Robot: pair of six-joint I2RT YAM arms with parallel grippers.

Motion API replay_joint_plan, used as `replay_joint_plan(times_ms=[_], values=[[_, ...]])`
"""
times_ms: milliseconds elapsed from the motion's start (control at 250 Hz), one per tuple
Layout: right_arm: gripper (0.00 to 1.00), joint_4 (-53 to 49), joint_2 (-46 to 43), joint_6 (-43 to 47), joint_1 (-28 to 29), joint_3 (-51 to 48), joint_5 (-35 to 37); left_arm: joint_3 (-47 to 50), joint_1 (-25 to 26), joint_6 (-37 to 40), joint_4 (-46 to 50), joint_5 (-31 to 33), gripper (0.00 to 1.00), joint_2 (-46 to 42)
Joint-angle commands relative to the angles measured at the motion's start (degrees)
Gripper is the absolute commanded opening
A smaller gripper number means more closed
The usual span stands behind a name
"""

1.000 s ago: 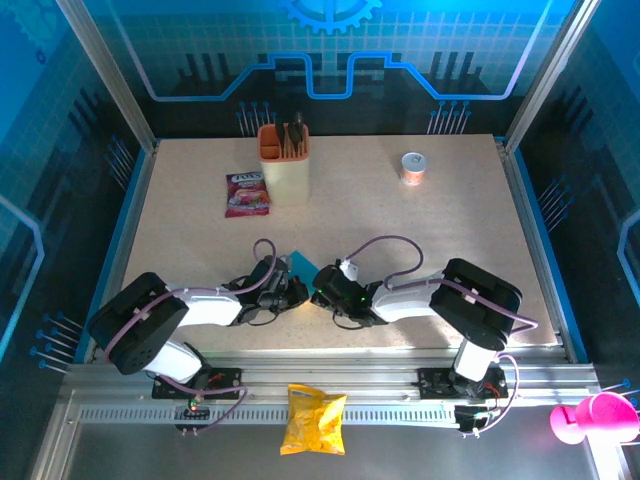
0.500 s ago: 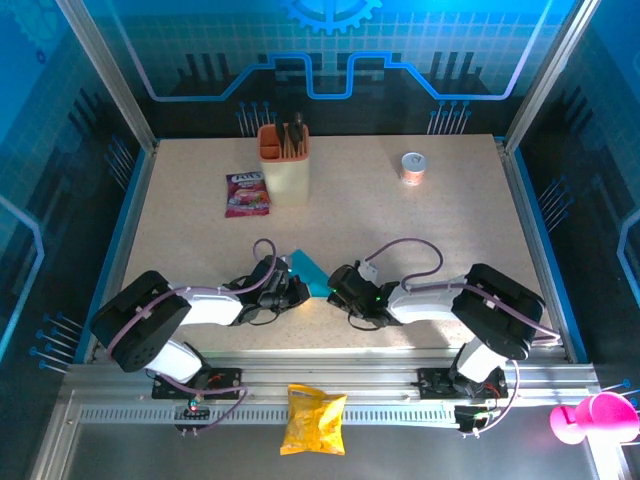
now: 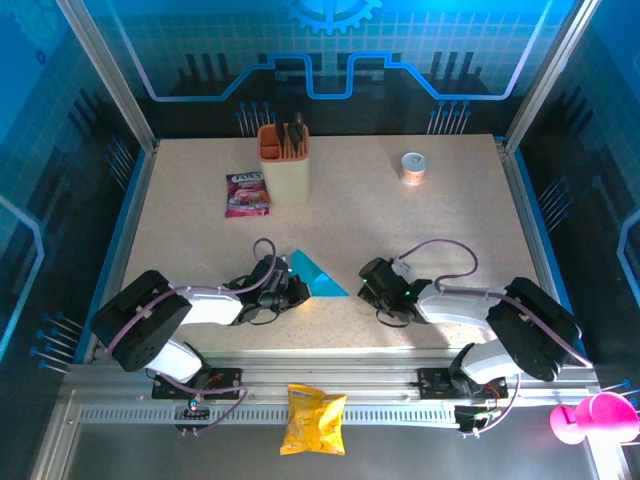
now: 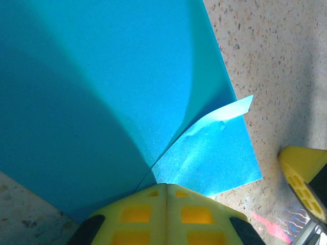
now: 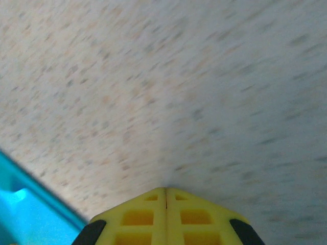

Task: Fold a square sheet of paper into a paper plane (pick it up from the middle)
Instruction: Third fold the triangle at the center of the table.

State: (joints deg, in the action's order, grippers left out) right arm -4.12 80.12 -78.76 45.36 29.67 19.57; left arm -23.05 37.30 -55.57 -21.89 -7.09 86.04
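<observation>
The cyan-blue sheet of paper (image 3: 318,275) lies folded into a pointed triangle on the table, between my two grippers. In the left wrist view the paper (image 4: 102,92) shows two layered flaps meeting along a crease, one corner curling up. My left gripper (image 3: 297,292) is shut, its yellow tips (image 4: 166,186) down on the paper's near edge where the crease ends. My right gripper (image 3: 368,285) is shut with nothing in it, over bare table (image 5: 204,76) to the right of the paper (image 5: 20,214). Its yellow finger (image 4: 304,173) shows beside the paper.
An orange-cream holder (image 3: 284,160) and a pink-purple snack packet (image 3: 247,193) stand at the back left. A small cup (image 3: 413,166) sits at the back right. A yellow crisp bag (image 3: 314,418) lies on the front rail, a pink object (image 3: 590,415) at the far right.
My right gripper has slid to the right off the paper, uncovering the folded triangle. The left gripper has stayed in place.
</observation>
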Motion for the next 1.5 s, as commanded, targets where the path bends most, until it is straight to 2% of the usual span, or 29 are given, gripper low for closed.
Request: replay_joint_plan(times_ms=[0,104,192,387,503,695,815,1103,1494], values=[[0.00,-11.9,-3.9,6.6,-1.1,2.1,4.1,2.1,-0.6,0.5,10.2,4.7,0.00,1.7],[0.00,-17.9,-6.1,11.6,-1.4,6.6,6.3,1.6,-0.6,0.9,10.7,4.7,0.00,1.7],[0.00,-18.3,-7.6,15.6,-1.6,8.5,6.6,1.4,-0.6,0.9,10.6,4.7,0.00,2.0],[0.00,-11.7,-13.4,16.9,-1.6,5.4,7.5,1.0,-0.6,1.0,10.6,4.4,0.00,2.7],[0.03,-3.5,-15.3,19.1,-2.2,2.8,1.7,1.1,-0.6,0.9,10.8,4.5,0.00,2.5],[0.00,-1.8,-6.6,23.2,-2.8,8.8,-11.6,1.3,-0.6,1.1,11.6,4.9,0.00,1.8],[0.00,3.2,0.6,22.5,-1.2,11.3,-15.5,1.8,-0.7,1.0,12.0,5.3,0.00,1.2],[0.00,7.0,11.8,20.2,4.7,17.1,-14.5,2.1,-0.7,1.2,11.6,5.6,0.00,0.7],[0.00,8.9,15.1,16.7,4.9,14.2,-12.7,2.6,-0.7,1.2,11.4,5.7,0.00,0.2]])
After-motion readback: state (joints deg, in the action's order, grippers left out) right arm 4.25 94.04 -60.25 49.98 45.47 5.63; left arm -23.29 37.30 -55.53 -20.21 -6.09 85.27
